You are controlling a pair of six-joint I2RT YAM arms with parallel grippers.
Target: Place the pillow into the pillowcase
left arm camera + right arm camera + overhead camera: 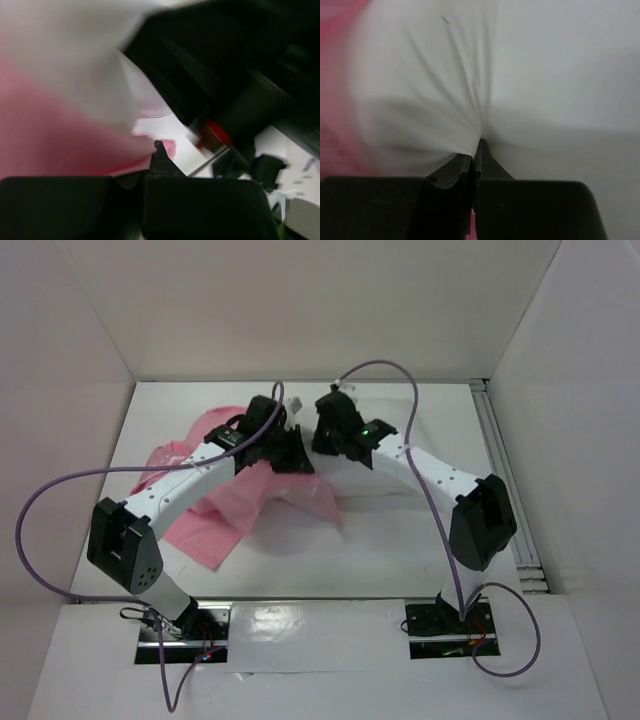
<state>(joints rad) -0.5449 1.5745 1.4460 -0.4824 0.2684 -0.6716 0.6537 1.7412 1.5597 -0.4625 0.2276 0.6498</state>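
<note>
While the stuffing step looks barely begun, holdings are: one pillowcase [215, 525], pink, crumpled; one pillow [530, 70], white, touching the pillowcase's right edge, seemingly not yet inside; two grippers over that edge, left gripper [159, 149] closed on pink cloth, right gripper [479, 145] pinching the pillow; next, likely: part the pillowcase mouth, push pillow in.

pillowcase [225, 525]: matt pink cloth | pillow [470, 75]: matt white cloth, softly creased | desk [400, 550]: smooth white, faint sheen | right gripper [476, 147]: matt black plastic
</note>
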